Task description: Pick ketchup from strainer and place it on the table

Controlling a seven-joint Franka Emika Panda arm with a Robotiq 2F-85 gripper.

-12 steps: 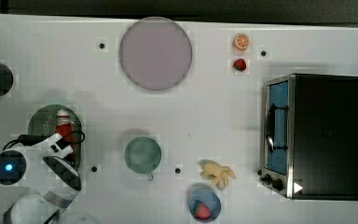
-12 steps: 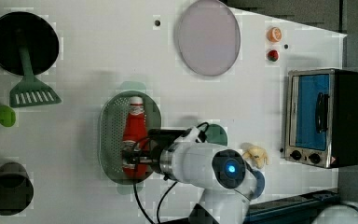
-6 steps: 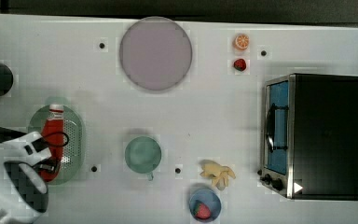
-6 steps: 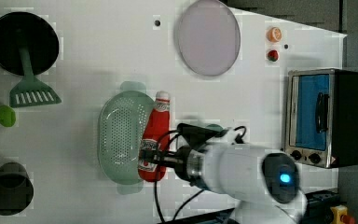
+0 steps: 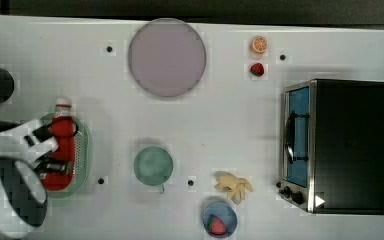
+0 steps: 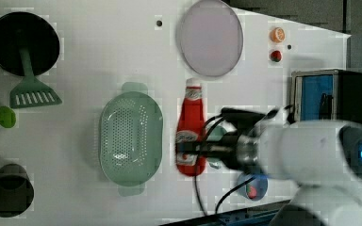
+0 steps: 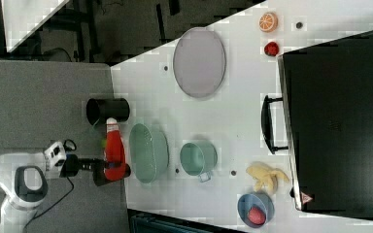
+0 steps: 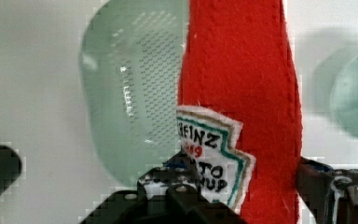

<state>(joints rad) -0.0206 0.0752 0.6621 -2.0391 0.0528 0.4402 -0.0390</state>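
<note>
In the left view, the pale green perforated oval plastic strainer (image 6: 131, 141) sits empty beside the hand (image 6: 202, 149), which grasps the red white-capped ketchup bottle (image 6: 188, 129) crosswise near its base, seemingly above the white worktop (image 6: 99, 56).

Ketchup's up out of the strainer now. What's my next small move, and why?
Probably carry it, still held high, toward the toaster oven. In the left view the ketchup hangs in the gripper, jaws shut on its label end, beside the emptied strainer and short of the cup.
</note>
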